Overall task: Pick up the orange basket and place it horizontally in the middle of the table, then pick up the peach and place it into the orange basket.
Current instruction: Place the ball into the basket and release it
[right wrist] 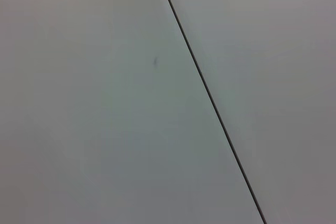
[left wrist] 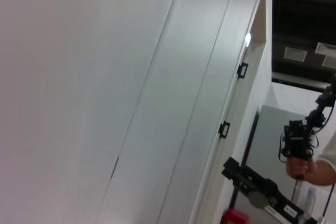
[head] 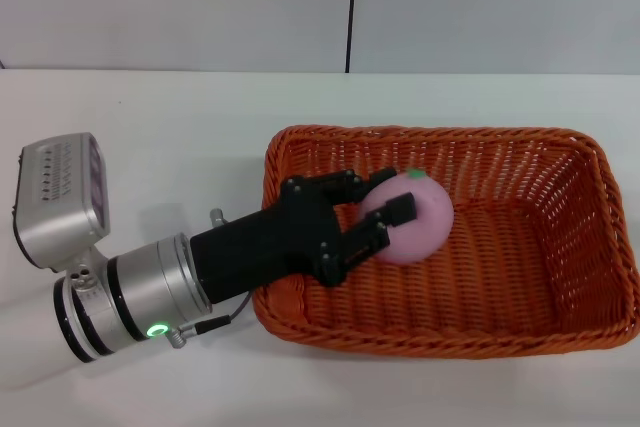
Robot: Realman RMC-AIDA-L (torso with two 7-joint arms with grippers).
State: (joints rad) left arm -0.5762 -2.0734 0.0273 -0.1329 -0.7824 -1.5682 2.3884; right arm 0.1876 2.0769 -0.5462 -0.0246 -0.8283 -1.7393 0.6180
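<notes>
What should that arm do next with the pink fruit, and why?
Probably open its fingers and let go. The left hand is clamped around the peach, which already is over the orange basket, high above its floor. The basket lies lengthwise on the table, so releasing seems all that remains.

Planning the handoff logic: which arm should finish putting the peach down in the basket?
Left. The left gripper already reaches over the orange basket rim with its fingers around the peach. The right arm is out of the head view.
</notes>
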